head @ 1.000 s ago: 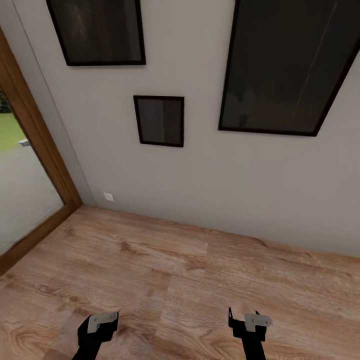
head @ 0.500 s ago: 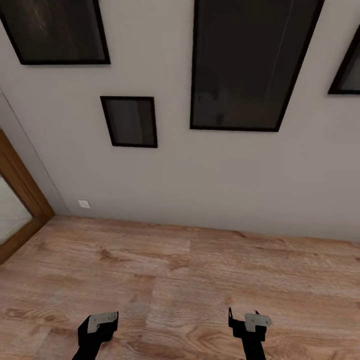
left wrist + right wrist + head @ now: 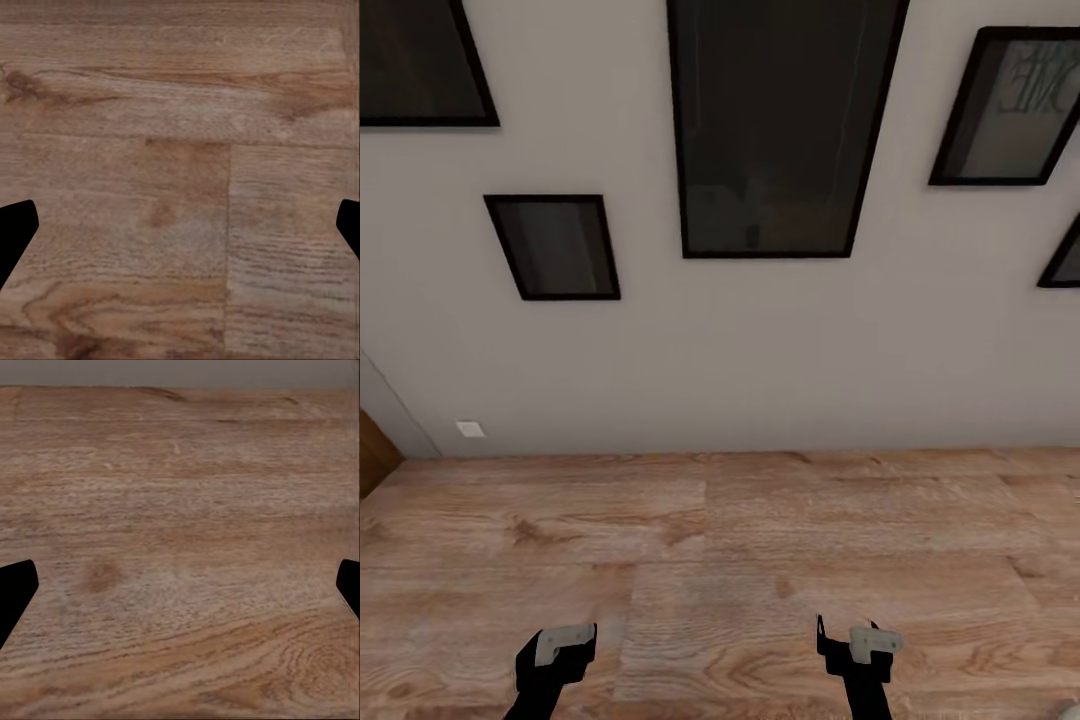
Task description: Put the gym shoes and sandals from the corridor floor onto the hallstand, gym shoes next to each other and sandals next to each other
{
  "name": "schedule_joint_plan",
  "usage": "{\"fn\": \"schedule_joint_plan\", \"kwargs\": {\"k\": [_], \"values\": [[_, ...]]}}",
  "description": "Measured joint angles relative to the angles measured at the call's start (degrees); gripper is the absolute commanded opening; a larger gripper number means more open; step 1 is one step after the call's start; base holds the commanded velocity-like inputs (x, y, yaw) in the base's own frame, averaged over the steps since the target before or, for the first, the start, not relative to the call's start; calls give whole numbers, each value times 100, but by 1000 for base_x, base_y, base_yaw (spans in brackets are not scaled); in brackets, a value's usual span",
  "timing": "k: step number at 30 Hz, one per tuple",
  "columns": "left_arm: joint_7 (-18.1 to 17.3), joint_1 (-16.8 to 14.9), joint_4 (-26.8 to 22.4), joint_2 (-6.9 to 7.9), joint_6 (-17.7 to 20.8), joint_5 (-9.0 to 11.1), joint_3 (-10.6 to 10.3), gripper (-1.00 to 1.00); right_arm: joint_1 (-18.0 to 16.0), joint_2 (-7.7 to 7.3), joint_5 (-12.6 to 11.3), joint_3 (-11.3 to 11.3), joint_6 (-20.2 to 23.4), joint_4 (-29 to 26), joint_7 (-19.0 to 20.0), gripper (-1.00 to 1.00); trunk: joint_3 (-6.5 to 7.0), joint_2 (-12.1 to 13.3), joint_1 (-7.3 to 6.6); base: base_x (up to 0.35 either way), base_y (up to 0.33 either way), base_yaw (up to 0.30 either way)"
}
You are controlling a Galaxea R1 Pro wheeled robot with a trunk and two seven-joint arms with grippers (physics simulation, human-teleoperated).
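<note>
Down at the bottom of the head view, the two black robot arms reach forward over the light brown wood-plank corridor floor [image 3: 760, 530]. The left gripper [image 3: 565, 645] sits low on the left side, black with a pale grey plate on top. The right gripper [image 3: 860, 642] sits low on the right side and looks the same, with a thin black finger sticking up on its inner side. Both hang above bare planks and hold nothing.

From the left wrist view, the two black fingertips [image 3: 15, 232] of the left claw poke in from opposite edges, far apart from each other, so this claw is spread wide. Between them are brown planks [image 3: 180, 187] with a plank seam. From the right wrist view, the right claw's black fingertips [image 3: 15, 592] are also far apart, so it is spread wide too. Wood planks [image 3: 180, 555] lie between them, and a strip of grey wall [image 3: 180, 371] shows at the far end.

Ahead of the robot stands a plain pale grey wall [image 3: 760, 350]. Dark pictures in black frames hang on it: a tall big one [image 3: 775, 130], a small one [image 3: 555, 247], and more near the edges. A small white wall plate [image 3: 470, 429] sits low on the wall near the floor. A bit of brown wooden door frame [image 3: 375, 455] shows at the far left.
</note>
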Motion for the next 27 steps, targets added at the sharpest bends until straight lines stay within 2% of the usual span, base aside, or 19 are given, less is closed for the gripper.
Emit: {"fn": "schedule_joint_plan", "kwargs": {"k": [27], "values": [[0, 0, -3, 0, -7, 5, 0, 100, 0, 0, 0, 0, 0, 0, 0, 100, 0, 0, 0, 0, 0, -297]]}}
